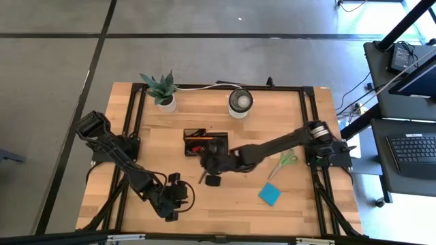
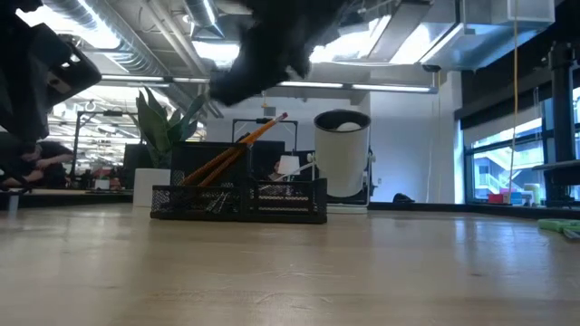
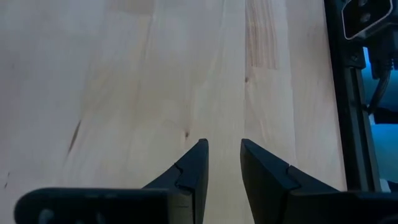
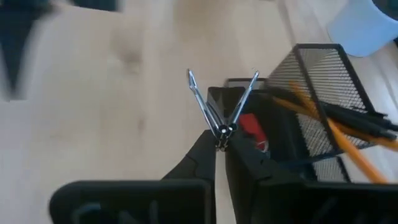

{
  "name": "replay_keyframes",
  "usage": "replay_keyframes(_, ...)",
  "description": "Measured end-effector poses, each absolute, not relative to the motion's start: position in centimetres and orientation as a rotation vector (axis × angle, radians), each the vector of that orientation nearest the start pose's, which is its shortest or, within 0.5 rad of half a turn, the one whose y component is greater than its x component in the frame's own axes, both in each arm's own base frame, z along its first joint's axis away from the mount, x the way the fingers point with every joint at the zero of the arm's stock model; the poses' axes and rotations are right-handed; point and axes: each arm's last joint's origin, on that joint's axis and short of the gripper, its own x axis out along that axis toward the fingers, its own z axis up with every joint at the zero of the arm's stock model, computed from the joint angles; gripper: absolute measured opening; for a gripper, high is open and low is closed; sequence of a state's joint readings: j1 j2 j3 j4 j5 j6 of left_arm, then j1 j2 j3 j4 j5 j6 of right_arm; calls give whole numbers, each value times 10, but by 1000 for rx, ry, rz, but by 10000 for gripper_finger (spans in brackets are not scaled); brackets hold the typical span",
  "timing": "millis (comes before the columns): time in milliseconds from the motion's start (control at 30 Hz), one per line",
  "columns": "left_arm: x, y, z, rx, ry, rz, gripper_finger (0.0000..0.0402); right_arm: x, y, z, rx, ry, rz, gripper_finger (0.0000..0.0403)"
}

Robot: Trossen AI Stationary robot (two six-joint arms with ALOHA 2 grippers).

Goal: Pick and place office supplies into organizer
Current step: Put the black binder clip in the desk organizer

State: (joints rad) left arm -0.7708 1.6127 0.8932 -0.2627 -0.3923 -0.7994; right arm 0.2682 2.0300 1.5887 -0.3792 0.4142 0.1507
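Note:
The black mesh organizer (image 1: 197, 139) (image 2: 240, 201) (image 4: 311, 106) sits mid-table, with orange pencils (image 2: 237, 148) (image 4: 336, 134) and black pens (image 4: 348, 115) leaning out of it and a red eraser (image 4: 252, 127) inside. My right gripper (image 1: 208, 163) (image 4: 221, 144) hovers at the organizer's near edge, shut on a small clip (image 4: 222, 129). Green-handled scissors (image 1: 286, 160) and a blue sticky-note pad (image 1: 269, 194) lie flat toward the table's right. My left gripper (image 1: 174, 199) (image 3: 224, 158) waits open over bare wood near the front-left. My right gripper pinches the clip between its two fingertips (image 4: 202, 152), at the end where the two silver wire handles meet (image 4: 222, 129). The handles fan out in a V beyond the tips (image 4: 198, 93). The clip is lifted clear, above the organizer's near wall; its black body is hidden by the fingers.
A potted plant (image 1: 161, 90) (image 2: 163, 136) and a round white-rimmed cup (image 1: 240, 101) (image 2: 343, 154) stand along the far edge behind the organizer. Black frame rails (image 1: 133, 129) run along both table sides. Bare wood lies at the front centre.

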Motion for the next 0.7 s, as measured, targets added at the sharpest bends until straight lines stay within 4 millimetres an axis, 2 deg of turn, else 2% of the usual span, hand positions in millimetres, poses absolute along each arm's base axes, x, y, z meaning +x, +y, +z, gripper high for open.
replay_keyframes(167, 228, -207, 172, -210, 903, -18, 86, 455, 87, 203, -140, 790, -241, 21)
replay_keyframes(467, 227, -207, 172, -207, 908, -17, 86, 466, 49, 176, -51, 867, -283, 21)
replay_keyframes(700, 227, -206, 172, -204, 911, -15, 86, 469, 38, 169, -33, 879, -285, 21)
